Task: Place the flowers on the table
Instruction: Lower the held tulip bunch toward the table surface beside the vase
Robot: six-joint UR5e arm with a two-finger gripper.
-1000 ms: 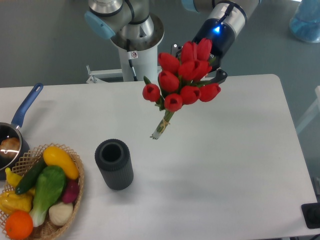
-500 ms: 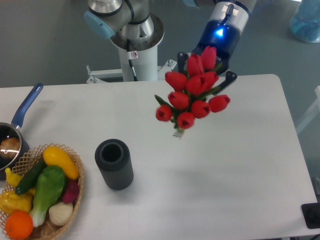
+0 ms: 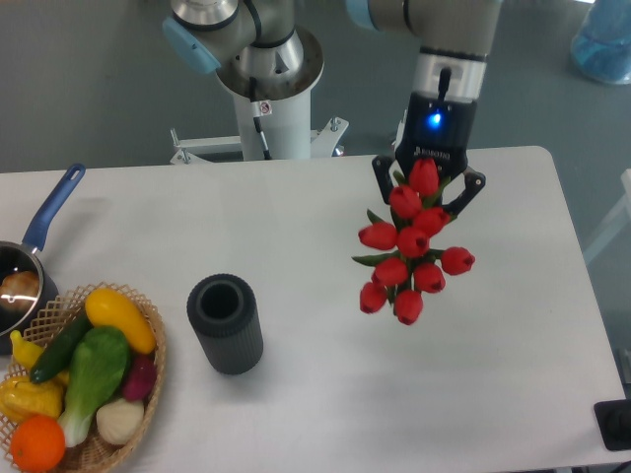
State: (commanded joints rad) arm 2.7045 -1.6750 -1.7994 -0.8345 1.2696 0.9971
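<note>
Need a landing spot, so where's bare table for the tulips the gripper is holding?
Bare table lies right of the black cylinder, under and around the flowers held by the gripper. Crowded: the left edge, with wicker basket and saucepan.

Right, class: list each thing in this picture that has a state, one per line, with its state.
End effector: shut on the flowers.
Flowers: held above the table, blooms toward the camera.
Black cup: upright, open top, looks empty.
Basket: full of vegetables.
Pan: holds something pale.
</note>
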